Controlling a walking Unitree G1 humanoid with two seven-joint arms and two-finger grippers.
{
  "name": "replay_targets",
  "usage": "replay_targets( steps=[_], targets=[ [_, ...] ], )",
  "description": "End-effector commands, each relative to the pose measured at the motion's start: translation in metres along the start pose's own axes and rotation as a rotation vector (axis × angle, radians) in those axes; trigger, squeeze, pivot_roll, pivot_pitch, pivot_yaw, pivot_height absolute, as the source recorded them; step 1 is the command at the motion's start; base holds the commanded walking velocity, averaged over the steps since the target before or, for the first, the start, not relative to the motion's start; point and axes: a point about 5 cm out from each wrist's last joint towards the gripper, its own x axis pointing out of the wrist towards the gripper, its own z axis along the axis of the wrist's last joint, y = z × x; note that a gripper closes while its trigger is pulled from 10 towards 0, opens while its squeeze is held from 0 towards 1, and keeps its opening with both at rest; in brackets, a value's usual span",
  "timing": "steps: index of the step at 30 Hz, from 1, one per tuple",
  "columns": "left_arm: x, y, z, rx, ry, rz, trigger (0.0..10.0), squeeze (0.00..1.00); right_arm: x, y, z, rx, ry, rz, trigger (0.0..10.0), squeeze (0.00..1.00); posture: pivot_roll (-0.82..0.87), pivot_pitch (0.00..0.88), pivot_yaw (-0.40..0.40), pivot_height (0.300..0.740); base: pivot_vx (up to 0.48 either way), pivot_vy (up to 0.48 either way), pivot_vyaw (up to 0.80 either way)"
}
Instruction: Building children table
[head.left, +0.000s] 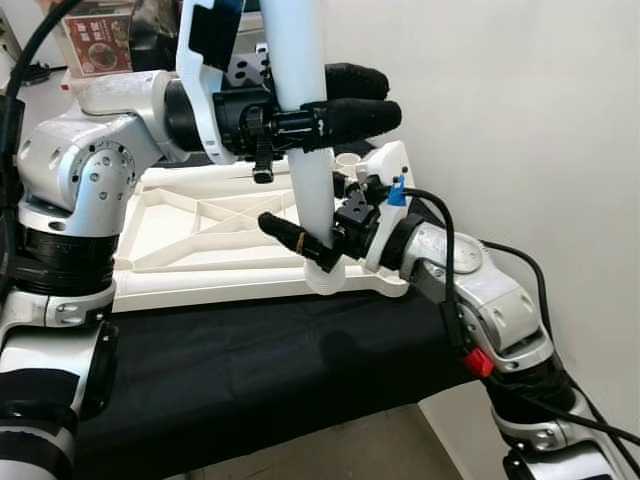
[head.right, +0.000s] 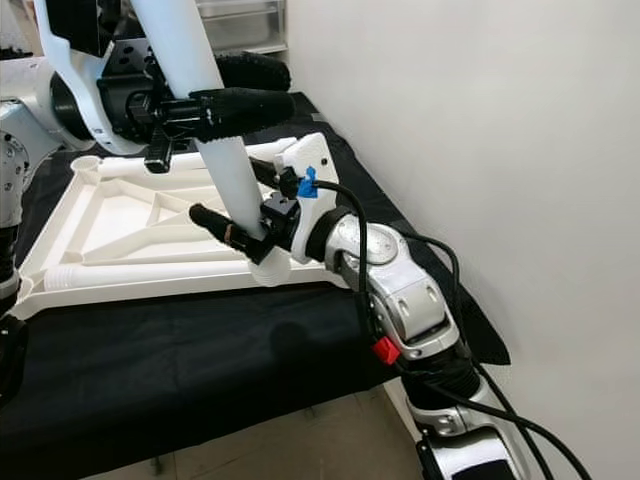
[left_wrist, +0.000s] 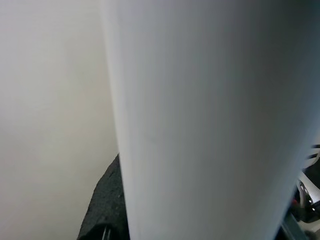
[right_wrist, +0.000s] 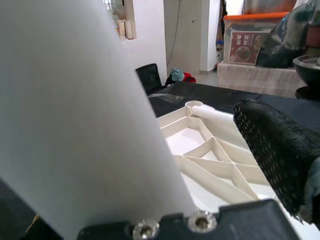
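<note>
A white tabletop lies underside up, its ribs showing, on a table under a black cloth. A white table leg is held up in the air, clear of the tabletop. My left gripper is shut on the leg high up, its black fingers pointing right. My right gripper is open around the same leg near its lower end. The leg looms close in the left wrist view. In the right wrist view, one black finger sits beside the leg.
A plain white wall stands close on the right, along the table's edge. Boxes and clutter sit behind the table at the far left. The black cloth's front edge hangs over bare floor.
</note>
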Motion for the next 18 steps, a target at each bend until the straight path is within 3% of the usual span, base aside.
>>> replay_targets(
  steps=[1,2,18],
  targets=[
    [0.0124,-0.0077,0.0138,0.042,-0.047,-0.081,0.0,0.0,0.0083,0.0115,-0.013,0.032,0.037,0.04,8.4,0.0,-0.05,0.046,0.011,0.74,0.0,0.0,0.0],
    [0.0125,-0.0077,0.0142,0.042,-0.048,-0.083,0.0,0.0,0.0089,0.0113,-0.0126,0.036,0.027,0.041,0.0,0.0,-0.05,0.044,0.011,0.74,0.0,0.0,0.0],
    [0.0139,-0.0078,0.0135,0.036,-0.057,-0.092,0.0,0.0,0.0094,0.0093,-0.0053,0.013,0.0,0.063,0.0,0.0,-0.06,0.032,0.01,0.74,0.0,0.0,0.0]
  ],
)
